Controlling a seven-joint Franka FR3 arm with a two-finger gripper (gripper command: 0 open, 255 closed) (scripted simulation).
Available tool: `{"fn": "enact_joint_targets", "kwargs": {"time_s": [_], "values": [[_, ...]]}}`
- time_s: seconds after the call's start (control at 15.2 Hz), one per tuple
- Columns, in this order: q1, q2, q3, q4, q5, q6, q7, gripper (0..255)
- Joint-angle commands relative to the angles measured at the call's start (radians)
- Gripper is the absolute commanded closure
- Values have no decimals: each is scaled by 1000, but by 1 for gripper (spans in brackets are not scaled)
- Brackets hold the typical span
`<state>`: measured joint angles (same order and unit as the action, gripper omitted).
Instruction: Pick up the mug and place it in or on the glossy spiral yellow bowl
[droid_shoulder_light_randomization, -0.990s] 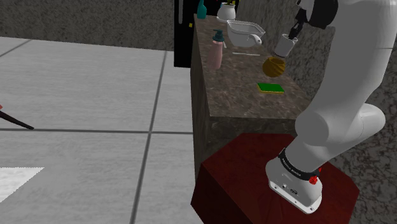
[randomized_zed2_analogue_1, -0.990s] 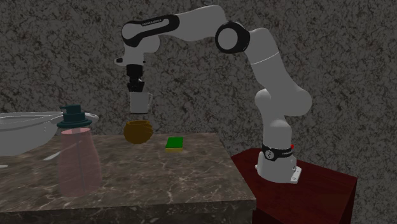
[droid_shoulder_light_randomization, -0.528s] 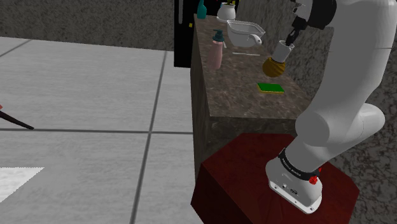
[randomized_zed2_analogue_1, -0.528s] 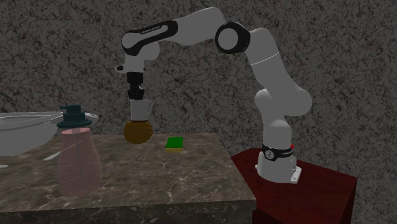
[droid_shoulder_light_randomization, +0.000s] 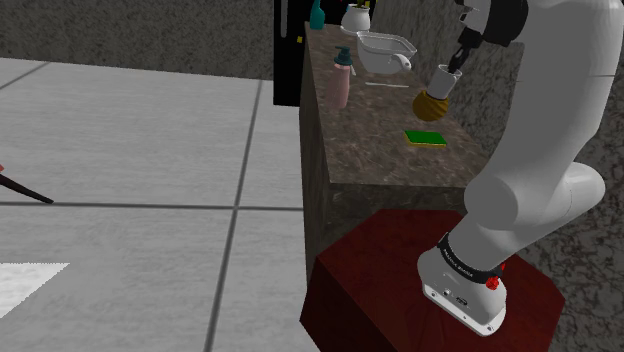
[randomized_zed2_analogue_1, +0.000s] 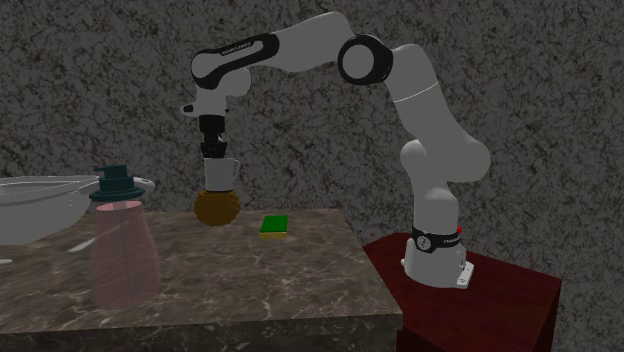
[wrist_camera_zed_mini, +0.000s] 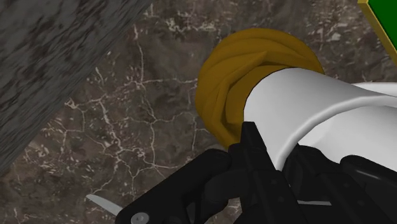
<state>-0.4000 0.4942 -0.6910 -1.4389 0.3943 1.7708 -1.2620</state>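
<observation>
your table (droid_shoulder_light_randomization: 370, 150) is dark brown veined stone, set against a speckled grey wall (randomized_zed2_analogue_1: 520, 70). the floor (droid_shoulder_light_randomization: 130, 130) is pale grey tile with dark joints. a black area (droid_shoulder_light_randomization: 287, 70) shows beyond the table's far end. light is dim.

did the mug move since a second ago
Yes. In the second exterior view the mug has dropped toward the yellow bowl, closing the gap above its rim.

My black fingers (randomized_zed2_analogue_1: 212, 148) clasp a plain white mug (randomized_zed2_analogue_1: 220, 172) upright, its base right at the top of the ochre-yellow spiral bowl (randomized_zed2_analogue_1: 217, 207). That bowl stands on the dark veined marble bench (randomized_zed2_analogue_1: 250, 275), a flat green pad (randomized_zed2_analogue_1: 273, 226) near it.
</observation>
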Motion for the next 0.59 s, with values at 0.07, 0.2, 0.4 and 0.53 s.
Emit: {"fn": "enact_joint_targets", "kwargs": {"time_s": [0.07,0.2,0.4,0.53], "values": [[0,0,0,-2,0,0,0,0],[0,0,0,-2,0,0,0,0],[-7,-1,-2,31,-3,-32,4,0],[-24,0,-5,101,-6,-99,11,0]]}}
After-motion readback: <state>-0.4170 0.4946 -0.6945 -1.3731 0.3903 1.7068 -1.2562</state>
